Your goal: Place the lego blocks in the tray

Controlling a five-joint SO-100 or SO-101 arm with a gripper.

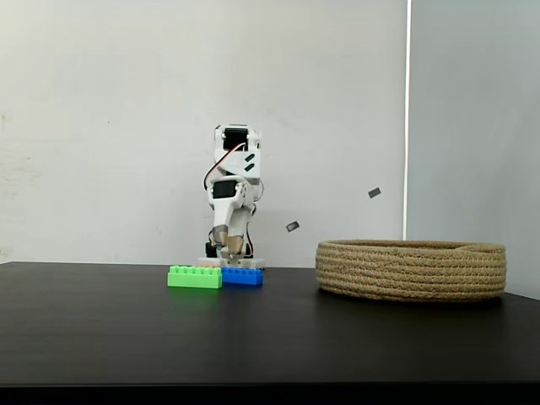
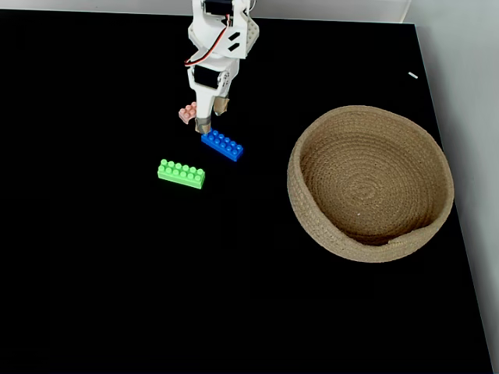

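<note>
1. Table [image 2: 117, 296]: matte black top, the largest item; it carries everything. The pincer works low over its far half in the top-down fixed view.
2. Wall [image 1: 110, 101]: plain off-white, behind the arm in the side fixed view, with a vertical seam and a greyer panel off to the right. Two small dark tags sit on it, right of the arm.
3. Rope tray [image 2: 308, 195]: shallow coiled basket, holding no bricks, well apart from the pincer to its right in both fixed views.
4. Arm [image 2: 222, 35]: white, red wire at the wrist, folded steeply down from the table's far edge.
5. Pincer [image 2: 210, 125]: tips down near the table; the jaws stand apart, and nothing is visibly clamped.
6. Green lego block [image 2: 181, 173]: long, lying flat, nearer the camera than the pincer and slightly to its left in the top-down view.
7. Blue lego block [image 2: 222, 145]: flat, angled, one end just beside the pincer tips.
8. Salmon-pink lego block [image 2: 187, 113]: short, just left of the pincer, partly hidden by it.
9. Judgement: all three blocks remain outside the tray, so the step in hand is probably the first grasp, likely the blue block. A good grasp squares the jaws across its narrow sides, avoids nudging the pink neighbour, and lifts clear of the tray wall.
</note>
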